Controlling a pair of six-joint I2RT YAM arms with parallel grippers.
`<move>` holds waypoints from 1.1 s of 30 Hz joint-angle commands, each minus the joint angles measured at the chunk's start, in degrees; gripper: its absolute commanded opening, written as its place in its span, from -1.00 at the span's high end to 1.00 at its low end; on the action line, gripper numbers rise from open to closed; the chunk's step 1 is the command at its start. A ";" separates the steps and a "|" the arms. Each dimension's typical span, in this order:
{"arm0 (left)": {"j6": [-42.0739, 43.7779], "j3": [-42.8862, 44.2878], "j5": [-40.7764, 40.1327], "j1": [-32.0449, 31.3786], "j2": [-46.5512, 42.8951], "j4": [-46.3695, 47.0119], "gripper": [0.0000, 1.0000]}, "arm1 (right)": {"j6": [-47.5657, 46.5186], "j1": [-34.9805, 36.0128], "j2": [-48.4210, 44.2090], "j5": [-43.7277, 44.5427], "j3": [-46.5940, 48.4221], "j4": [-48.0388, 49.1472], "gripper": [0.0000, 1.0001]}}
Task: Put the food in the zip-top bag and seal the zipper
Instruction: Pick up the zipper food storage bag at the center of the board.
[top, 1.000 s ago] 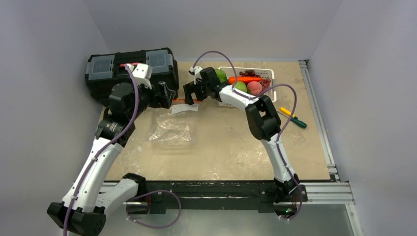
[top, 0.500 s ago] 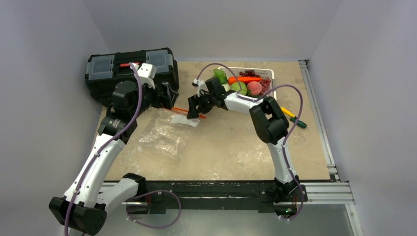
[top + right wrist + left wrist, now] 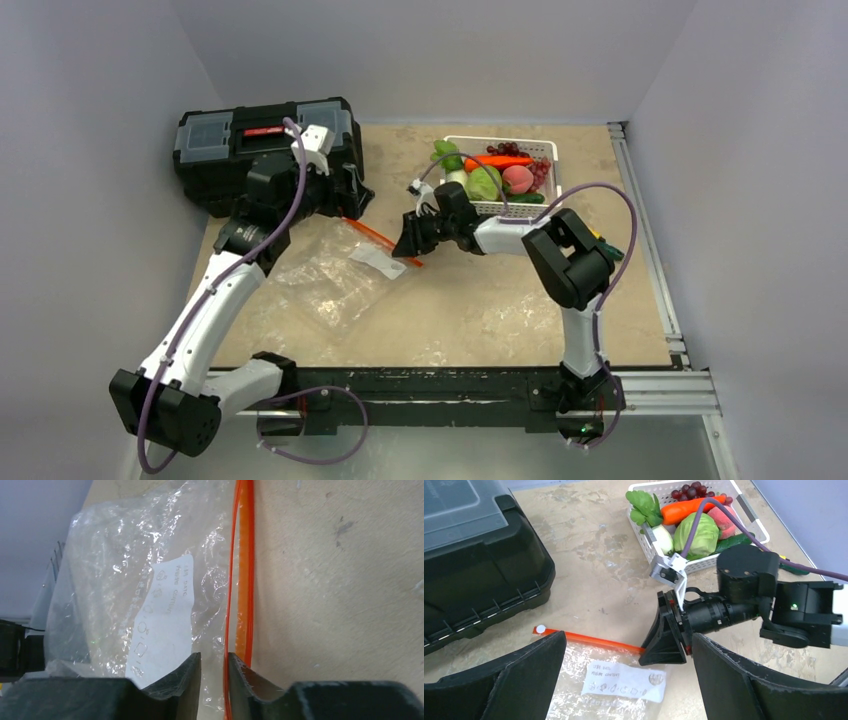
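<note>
The zip-top bag (image 3: 330, 280) lies flat and crinkled on the table, its white label (image 3: 624, 682) facing up. Its orange zipper (image 3: 589, 641) runs slantwise, with the white slider tab (image 3: 540, 628) at the far-left end. My right gripper (image 3: 215, 655) sits at the zipper's right end. Its jaws have narrowed to a slit, with clear film between them and the orange strip along the right finger. My left gripper (image 3: 628, 645) hovers wide open above the bag's mouth, holding nothing. The food stays in the white basket (image 3: 500, 142): carrot (image 3: 689, 510), grapes (image 3: 694, 490), leafy piece (image 3: 644, 505).
A black toolbox (image 3: 265, 150) stands at the back left, close behind my left gripper (image 3: 352, 195). A green-handled screwdriver (image 3: 612, 250) pokes out from behind the right arm's elbow. A metal rail (image 3: 645, 230) runs along the table's right edge.
My right gripper came from beside the basket down to the bag's mouth and its jaws narrowed from wide open. The bag swung round, so its zipper now slants. The left gripper shifted slightly right.
</note>
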 commanded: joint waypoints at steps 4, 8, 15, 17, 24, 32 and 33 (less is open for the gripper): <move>-1.06 3.41 1.39 -0.41 1.24 -0.21 -0.92 | 8.54 0.80 -9.06 2.99 -11.38 16.29 0.75; -1.61 4.58 0.86 -0.45 2.50 -1.75 -0.92 | 9.20 0.84 -14.39 6.76 -17.14 18.64 0.98; -5.96 7.24 5.52 -0.49 7.00 -4.55 -0.88 | 7.17 0.76 -25.12 15.30 -25.66 18.27 1.00; -8.10 7.45 8.28 -0.65 8.33 -4.35 -0.87 | 5.33 0.75 -28.94 20.01 -28.36 16.86 1.00; -15.37 11.15 12.11 -1.62 16.42 -9.46 -0.78 | 3.03 0.76 -38.78 29.73 -32.56 13.18 1.00; -19.04 13.82 10.93 -1.64 20.41 -13.87 -0.67 | 2.07 2.05 -42.60 32.32 -33.57 13.23 1.00; -19.11 13.82 10.92 -1.64 20.60 -13.83 -0.66 | 1.86 2.73 -42.88 32.86 -33.61 13.94 1.00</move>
